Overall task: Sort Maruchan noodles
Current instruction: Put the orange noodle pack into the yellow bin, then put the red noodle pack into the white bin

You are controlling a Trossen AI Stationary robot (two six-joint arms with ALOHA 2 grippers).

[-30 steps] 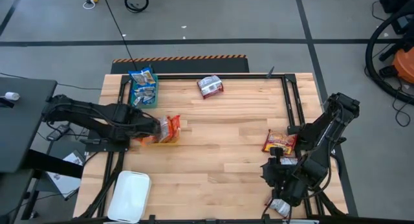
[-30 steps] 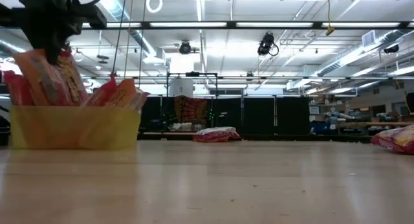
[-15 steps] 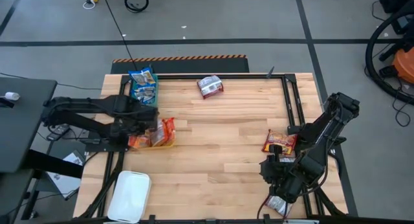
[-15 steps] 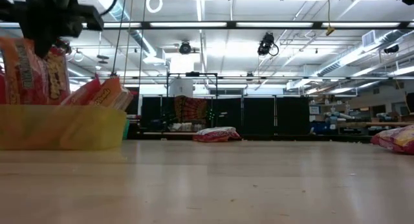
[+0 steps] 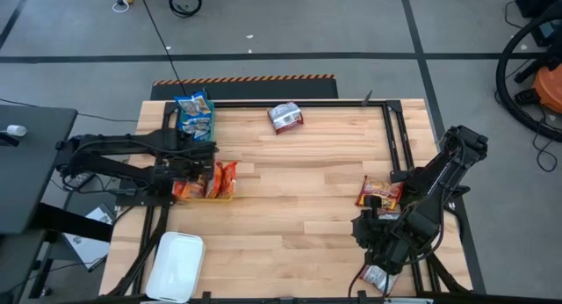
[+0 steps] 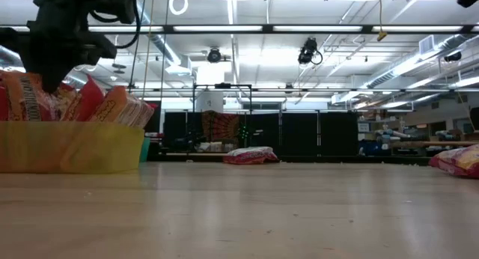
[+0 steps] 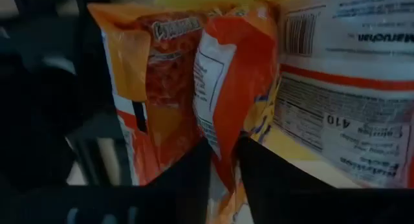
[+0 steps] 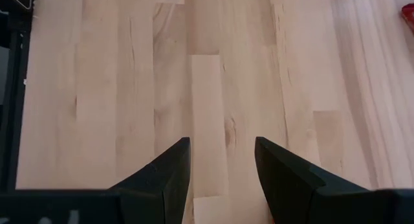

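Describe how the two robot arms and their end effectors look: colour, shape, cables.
Both arms are black, built of jointed segments with dark cables along them. The left arm is long and slim; the right arm looks bulkier near its wrist. Each end effector, left and right, has two flat matte-black fingers that narrow toward the tip. No markings show.

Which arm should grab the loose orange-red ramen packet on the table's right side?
Right. Its open gripper hovers beside the orange-red ramen packet; the left gripper is across the table, pinching a packet over the yellow plastic bin.
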